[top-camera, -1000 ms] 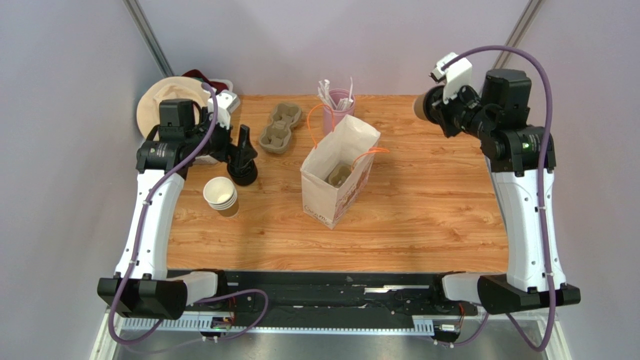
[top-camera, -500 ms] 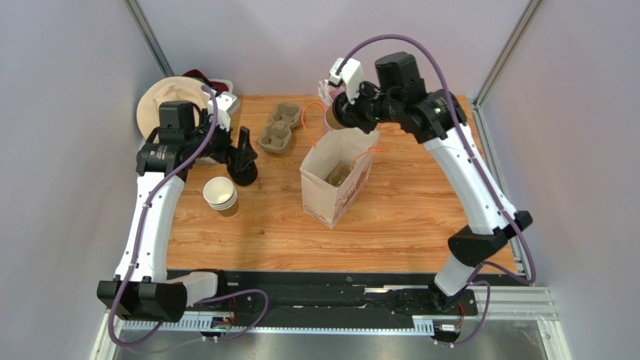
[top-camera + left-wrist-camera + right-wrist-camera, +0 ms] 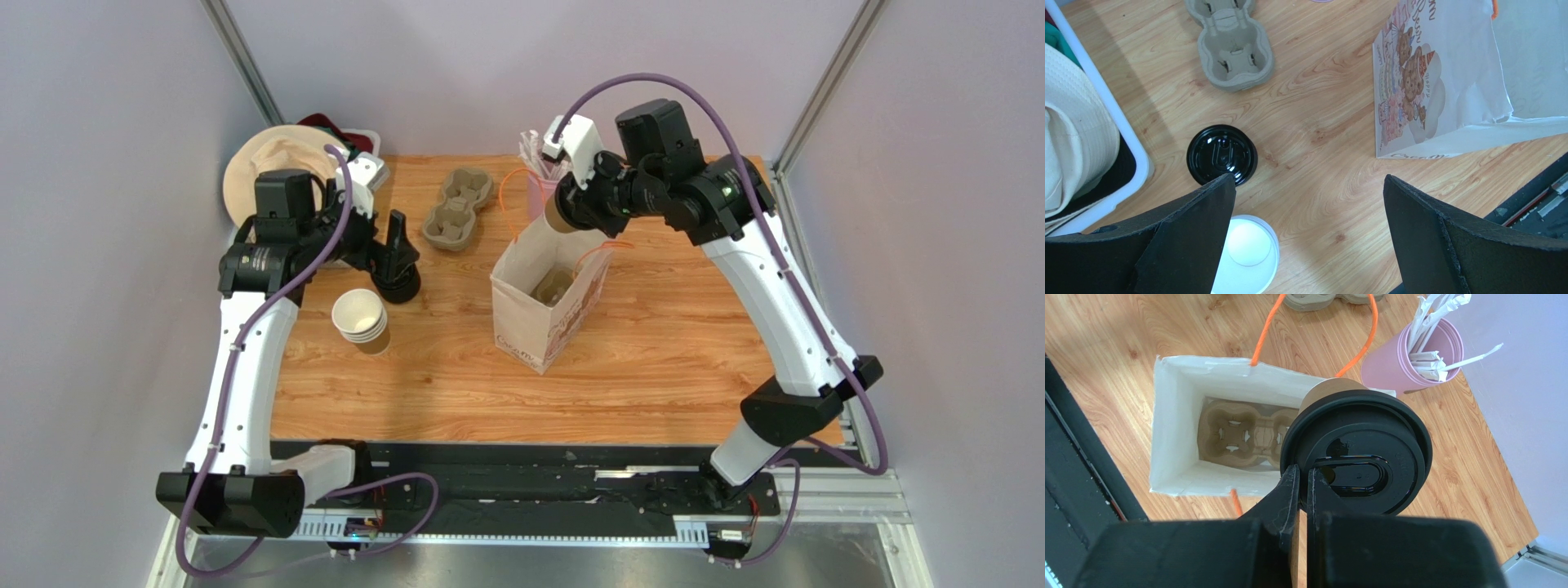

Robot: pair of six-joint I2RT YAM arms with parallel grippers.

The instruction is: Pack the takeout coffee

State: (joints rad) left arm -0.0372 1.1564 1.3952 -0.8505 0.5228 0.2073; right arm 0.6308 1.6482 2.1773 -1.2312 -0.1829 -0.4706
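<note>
The white paper bag (image 3: 1438,79) carries printed lettering beside cartoon bears, too small and tilted to read

My gripper (image 3: 1303,478) pinched on near rim of takeout coffee (image 3: 1331,389), fingers almost together. Black lid (image 3: 1358,435) on, facing camera. Cup over right end of open white paper bag (image 3: 1171,416). Pulp carrier (image 3: 1241,435) on bag floor. Orange handles (image 3: 1266,327) up. Pink cup (image 3: 1407,367) of white sticks beyond, on wood table (image 3: 1137,324).
</note>
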